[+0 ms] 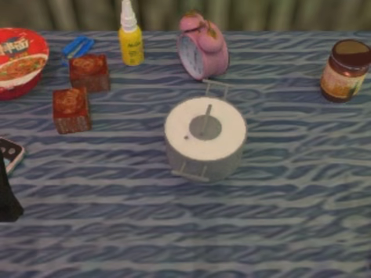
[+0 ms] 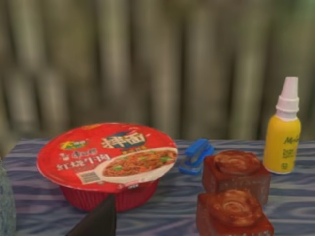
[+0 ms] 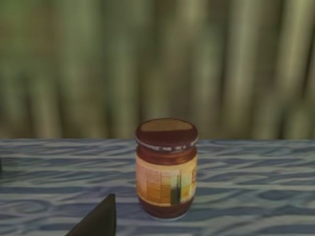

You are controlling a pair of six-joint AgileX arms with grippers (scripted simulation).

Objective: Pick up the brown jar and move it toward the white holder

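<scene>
right end effector (image 3: 96,219) fingertip sits near upright brown jar (image 3: 166,168), apart.

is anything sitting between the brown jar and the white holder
Nothing visible does. The brown jar stands at the table's far right, and only bare tabletop lies between it and the white holder. The pink alarm clock sits behind the holder, off that path.

Glass on the brown jar (image 3: 166,169) — glossy, with a smooth dark lid and a paper-like orange label. The white holder (image 1: 205,139) looks matt, its roll soft white around a flat grey disc, on a thin wire frame. The table (image 1: 290,191) shows a blue wavy, wood-grain-like pattern, matt. The noodle bowl (image 2: 106,164) is shiny red plastic — printed film lid on top.
</scene>
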